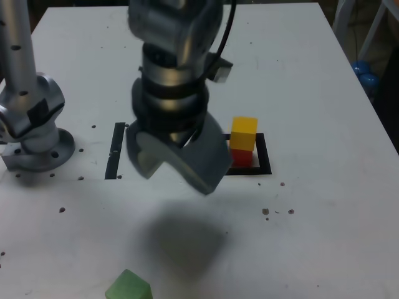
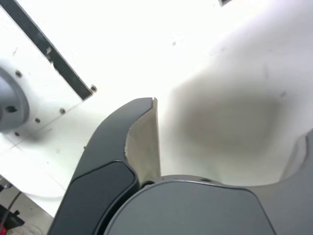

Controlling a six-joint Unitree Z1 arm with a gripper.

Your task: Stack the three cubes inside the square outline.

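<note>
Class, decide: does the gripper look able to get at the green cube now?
Probably yes. The gripper hangs open and empty, and the green cube sits alone on bare table with nothing between.

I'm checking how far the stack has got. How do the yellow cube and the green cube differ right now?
The yellow cube sits on top of the red cube, inside the square outline; the green cube lies alone on the table, near the exterior view's bottom edge. The yellow cube is squared up with the outline, while the green cube looks turned at an angle. Both look like plain blocks of about the same size, and neither is held.
</note>
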